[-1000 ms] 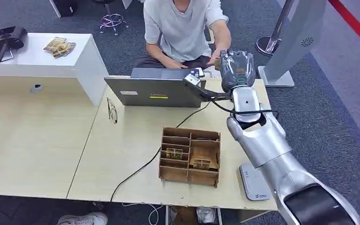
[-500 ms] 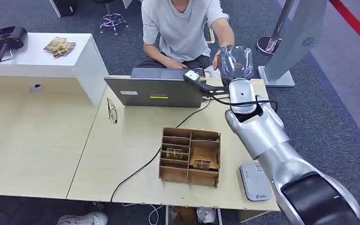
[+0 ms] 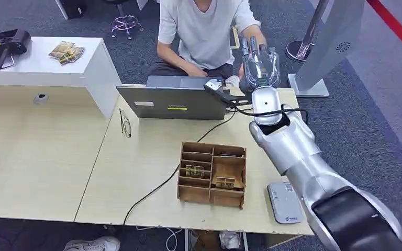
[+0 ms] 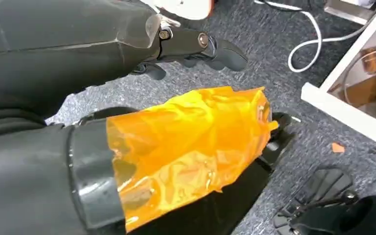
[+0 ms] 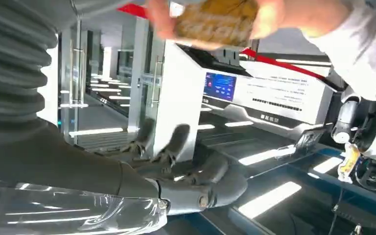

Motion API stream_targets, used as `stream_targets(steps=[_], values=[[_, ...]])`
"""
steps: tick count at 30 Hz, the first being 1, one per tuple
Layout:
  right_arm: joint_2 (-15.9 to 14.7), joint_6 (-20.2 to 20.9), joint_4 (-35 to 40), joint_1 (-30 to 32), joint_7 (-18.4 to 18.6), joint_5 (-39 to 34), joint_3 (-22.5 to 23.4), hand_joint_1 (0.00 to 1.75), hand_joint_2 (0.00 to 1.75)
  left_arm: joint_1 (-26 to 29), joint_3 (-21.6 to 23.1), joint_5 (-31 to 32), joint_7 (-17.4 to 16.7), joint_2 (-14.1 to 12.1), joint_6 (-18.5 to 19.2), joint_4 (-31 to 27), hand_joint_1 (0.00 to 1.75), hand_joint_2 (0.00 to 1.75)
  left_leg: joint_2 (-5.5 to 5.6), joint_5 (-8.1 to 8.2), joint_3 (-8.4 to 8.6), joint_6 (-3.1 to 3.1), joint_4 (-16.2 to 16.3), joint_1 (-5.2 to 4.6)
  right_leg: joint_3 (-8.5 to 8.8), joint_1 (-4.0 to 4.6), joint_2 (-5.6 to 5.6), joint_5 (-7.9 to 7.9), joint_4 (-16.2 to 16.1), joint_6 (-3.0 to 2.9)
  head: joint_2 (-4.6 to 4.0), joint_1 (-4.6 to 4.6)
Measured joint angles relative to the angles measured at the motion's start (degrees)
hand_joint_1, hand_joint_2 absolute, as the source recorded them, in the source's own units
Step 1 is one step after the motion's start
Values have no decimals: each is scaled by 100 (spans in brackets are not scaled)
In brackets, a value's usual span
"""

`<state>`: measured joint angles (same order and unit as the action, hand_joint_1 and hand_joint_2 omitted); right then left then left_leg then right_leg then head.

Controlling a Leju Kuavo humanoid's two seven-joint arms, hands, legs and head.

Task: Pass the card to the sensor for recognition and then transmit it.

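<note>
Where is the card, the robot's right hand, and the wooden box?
card (image 5: 215, 22): right wrist view, middle of its yellow-brown face, in a person's fingers.
right hand (image 3: 258, 65): head view, back of the raised hand.
wooden box (image 3: 211, 195): head view, its front wall.

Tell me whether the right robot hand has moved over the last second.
Yes. The right robot hand has moved farther beyond the table's far edge, toward the person.
</note>
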<state>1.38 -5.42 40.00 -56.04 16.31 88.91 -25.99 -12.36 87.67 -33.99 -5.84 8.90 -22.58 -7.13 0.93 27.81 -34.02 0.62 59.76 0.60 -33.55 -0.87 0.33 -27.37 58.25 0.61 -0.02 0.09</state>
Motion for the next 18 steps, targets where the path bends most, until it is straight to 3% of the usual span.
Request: stream_targets(steps=[8,18], values=[[-2,-186,70,44,-107,-64,-4,0,0,-11,0,-57,-2,2,-26,0,0,0,-2,0,1,0,0,0,-2,0,2,0,-1,0,0,-2],[-37,-619,1415,897,-560,-496,7,0,0,-3,0,-332,26,-2,-210,0,0,0,-3,1,1,0,-1,2,-3,2,3,-1,-1,0,0,0]])
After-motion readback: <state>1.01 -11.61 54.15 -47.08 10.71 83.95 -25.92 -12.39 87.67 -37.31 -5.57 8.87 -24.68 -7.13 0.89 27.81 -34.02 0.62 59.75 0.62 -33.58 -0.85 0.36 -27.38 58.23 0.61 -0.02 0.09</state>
